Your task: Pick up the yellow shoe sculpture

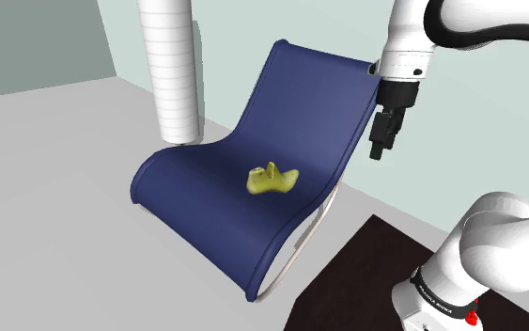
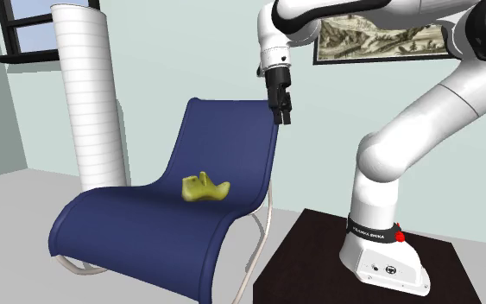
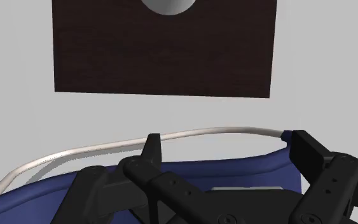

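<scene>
Closest up in the wrist view is the tool (image 3: 226,139) itself. Its two black fingers (image 3: 152,149) stand well apart with nothing between them, so it's released and empty. Just past the fingertips you get the fabric edge of the blue lounge chair (image 3: 247,168) and its pale tube frame (image 3: 171,136), then grey floor and the dark stand (image 3: 165,44).

The yellow-green shoe sculpture (image 1: 272,179) lies down in the dip of the chair, where the seat curves up into the backrest. In the shoulder view it's at roughly 8 o'clock from the tool (image 1: 381,141) and well apart from it. The tool hangs up by the top corner of the backrest, just off its side edge.

My take: this is the approach step. I'd carry the tool over the seat first, staying clear of the backrest rim, then come straight down over the shoe. It's a lumpy shape with a raised bit in the middle, so I'd put the fingers across its narrow width, not along its length. The chair surface slopes and looks like a stretched sling, so one early nudge could slide the shoe downhill. I'd stay wide until both fingers flank it, then squeeze, and not press deep into the fabric.
</scene>
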You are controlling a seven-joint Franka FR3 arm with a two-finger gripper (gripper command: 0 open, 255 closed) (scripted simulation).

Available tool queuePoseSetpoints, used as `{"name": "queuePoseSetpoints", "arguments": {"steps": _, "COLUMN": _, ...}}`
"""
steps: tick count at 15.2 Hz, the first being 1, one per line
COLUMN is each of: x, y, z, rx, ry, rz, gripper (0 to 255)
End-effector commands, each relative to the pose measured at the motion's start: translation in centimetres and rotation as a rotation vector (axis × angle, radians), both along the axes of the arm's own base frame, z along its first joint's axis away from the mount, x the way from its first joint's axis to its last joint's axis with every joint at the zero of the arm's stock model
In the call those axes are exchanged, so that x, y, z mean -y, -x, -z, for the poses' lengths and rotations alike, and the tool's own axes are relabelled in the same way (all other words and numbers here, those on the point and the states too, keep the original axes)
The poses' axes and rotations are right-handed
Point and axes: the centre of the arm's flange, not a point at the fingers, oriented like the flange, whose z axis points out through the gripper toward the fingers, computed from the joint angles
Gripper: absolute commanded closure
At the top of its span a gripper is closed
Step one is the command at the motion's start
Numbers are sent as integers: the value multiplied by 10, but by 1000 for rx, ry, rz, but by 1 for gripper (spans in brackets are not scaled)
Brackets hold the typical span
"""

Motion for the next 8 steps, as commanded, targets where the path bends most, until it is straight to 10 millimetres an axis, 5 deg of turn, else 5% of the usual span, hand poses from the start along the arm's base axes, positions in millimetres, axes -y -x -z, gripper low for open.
{"name": "queuePoseSetpoints", "arguments": {"steps": 1, "x": 0, "y": 0, "z": 0, "rx": 0, "ry": 0, "rz": 0, "gripper": 0}}
{"name": "queuePoseSetpoints", "arguments": {"steps": 8, "x": -16, "y": -66, "z": 48, "rx": 81, "ry": 8, "rz": -132, "gripper": 0}}
